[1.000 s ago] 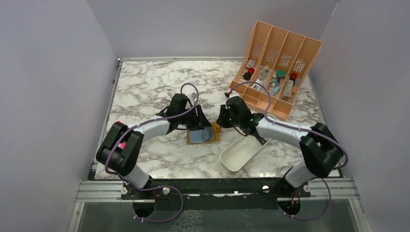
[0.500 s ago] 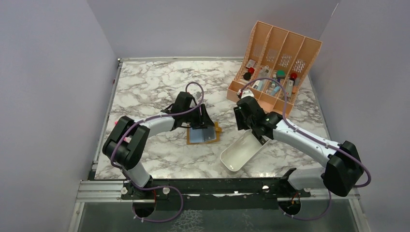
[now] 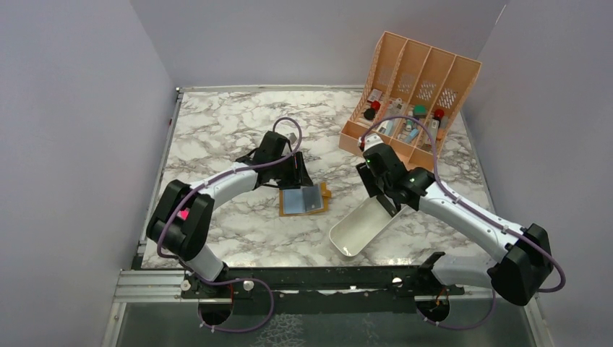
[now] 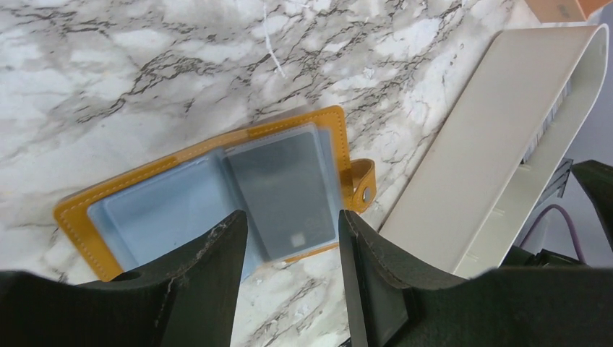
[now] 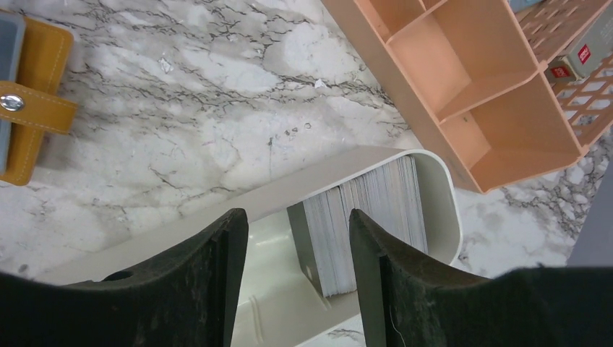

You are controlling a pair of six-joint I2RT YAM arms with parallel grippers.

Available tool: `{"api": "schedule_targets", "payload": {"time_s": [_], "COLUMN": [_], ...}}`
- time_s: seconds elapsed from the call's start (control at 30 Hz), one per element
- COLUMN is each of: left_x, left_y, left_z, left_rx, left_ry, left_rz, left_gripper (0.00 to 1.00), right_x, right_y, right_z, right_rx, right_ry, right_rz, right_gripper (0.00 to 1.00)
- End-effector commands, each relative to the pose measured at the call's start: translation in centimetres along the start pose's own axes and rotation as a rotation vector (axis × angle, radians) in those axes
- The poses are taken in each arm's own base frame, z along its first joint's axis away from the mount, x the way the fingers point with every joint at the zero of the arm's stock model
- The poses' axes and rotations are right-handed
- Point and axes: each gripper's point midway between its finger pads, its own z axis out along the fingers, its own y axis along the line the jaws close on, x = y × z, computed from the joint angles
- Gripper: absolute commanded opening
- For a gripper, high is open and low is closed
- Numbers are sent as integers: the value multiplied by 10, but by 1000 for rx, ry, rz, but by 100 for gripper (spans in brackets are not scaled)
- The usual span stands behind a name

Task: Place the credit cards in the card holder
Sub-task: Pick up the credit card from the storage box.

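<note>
The small mustard-orange leather-like card holder [image 4: 217, 189] lies opened flat on the white-and-grey marbled surface [image 3: 217, 130], about midway between the two arms, its snap strap [image 5: 29, 105] sticking out on the side toward the tray. Its clear inner sleeves face up, and one thin grey credit card [image 4: 283, 191] already sits in the sleeve nearest the strap. The neighbouring sleeve looks bluish and may hold another, though that cannot be told for sure. The left pincer [image 4: 290, 233] hangs just above the holder with its jaws moderately apart and nothing between them. Near the holder, on the right arm's side, lies the white oblong plastic tray [image 5: 438, 189], where a thick stack of credit cards [image 5: 365, 220] stands on edge against its rounded end. The right pincer [image 5: 296, 233] hovers over that stack, its jaws spread and empty. Beyond the tray stands the big peach slotted organiser [image 3: 418, 90] with small odds and ends in it (no part of this job). As a judgement, the task is only begun: one card is lodged for certain, most of the stack is still to be moved, and fetching the next card looks to be the step in hand.
</note>
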Motion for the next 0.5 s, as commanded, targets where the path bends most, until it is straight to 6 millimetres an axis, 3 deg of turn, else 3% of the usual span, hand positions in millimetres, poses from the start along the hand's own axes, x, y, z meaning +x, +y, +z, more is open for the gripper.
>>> {"api": "schedule_targets", "payload": {"time_s": [0.0,0.23,0.47], "left_x": [-2,0,5], "left_y": [2,-7,-3], "left_z": [-22,-51,-65], "left_rx": [-33,-21,-34], "left_ry": [-19,-54,-79], "left_rz": [21,60,82], "left_gripper": [53,54,54], "right_x": [-4,20,45], "right_y": [-3,-14,-13], "right_z": [6,9,17], "right_rx": [-11,11,-16], "right_ry": [13,128,159], "right_rz": [-146,-326,-437], "right_gripper": [59,58,58]}}
